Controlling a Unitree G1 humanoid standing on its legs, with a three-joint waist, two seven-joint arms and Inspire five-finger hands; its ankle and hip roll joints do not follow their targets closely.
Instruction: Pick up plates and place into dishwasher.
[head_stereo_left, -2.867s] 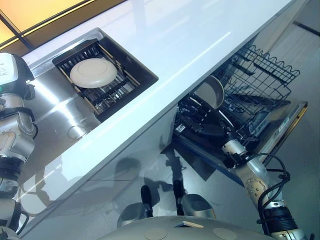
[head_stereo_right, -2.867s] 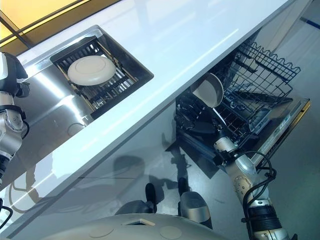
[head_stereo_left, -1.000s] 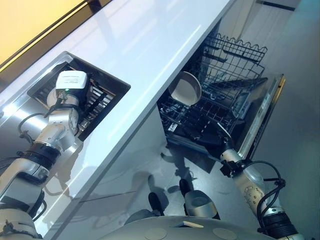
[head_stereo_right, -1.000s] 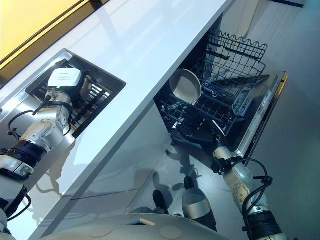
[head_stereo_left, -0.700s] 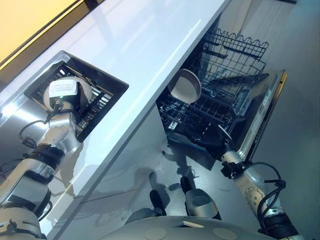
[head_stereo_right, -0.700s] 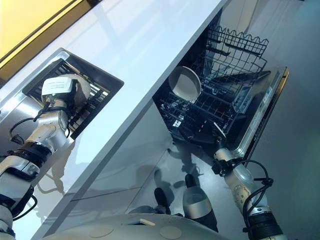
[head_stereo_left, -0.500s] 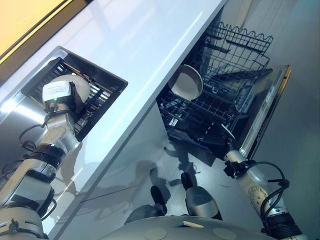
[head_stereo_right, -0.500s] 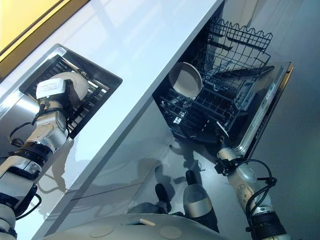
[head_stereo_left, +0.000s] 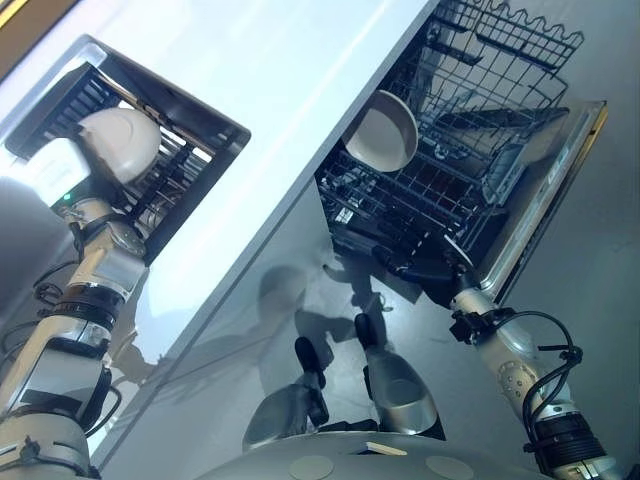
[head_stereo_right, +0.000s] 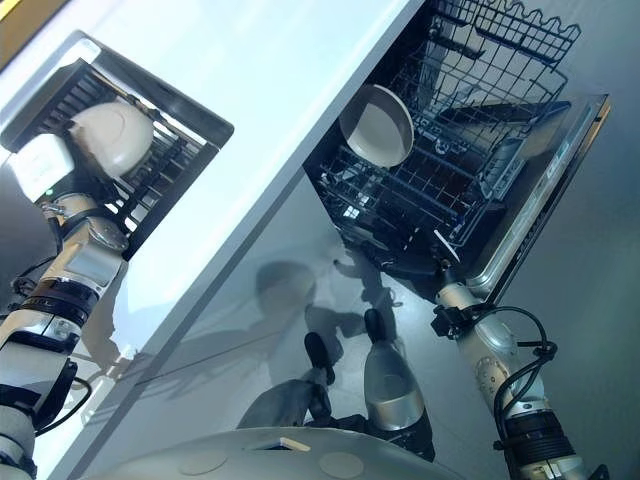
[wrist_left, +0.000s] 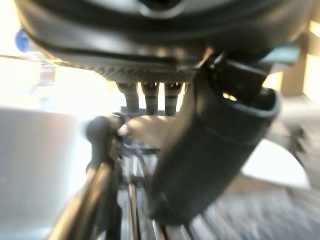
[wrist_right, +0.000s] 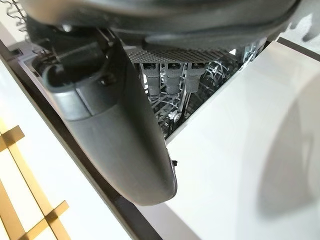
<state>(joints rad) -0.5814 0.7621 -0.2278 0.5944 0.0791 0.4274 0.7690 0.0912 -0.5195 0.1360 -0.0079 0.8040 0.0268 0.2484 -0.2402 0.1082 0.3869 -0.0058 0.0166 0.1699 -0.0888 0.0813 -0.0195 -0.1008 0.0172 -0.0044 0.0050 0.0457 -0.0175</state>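
Pickup step: left hand (wrist_left: 210, 150) is at the cream plate (head_stereo_left: 122, 142) in the sink rack (head_stereo_left: 190, 125), upper left; its fingers have not yet closed on it. Right hand (wrist_right: 115, 125) hangs relaxed and empty by the dishwasher door (head_stereo_left: 545, 200), right. Next it needs a firm grip, a lift, then a carry to the lower rack (head_stereo_left: 420, 215) beside the bowl (head_stereo_left: 385, 132).

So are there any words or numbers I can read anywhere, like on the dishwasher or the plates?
None can be read.
The plate at the left hand in the sink rack: plain, no print.
The plate standing in the dishwasher rack: plain too.
The open dishwasher door, near the right hand: no lettering shows.
A blue round spot in the left wrist view: too blurred to read.
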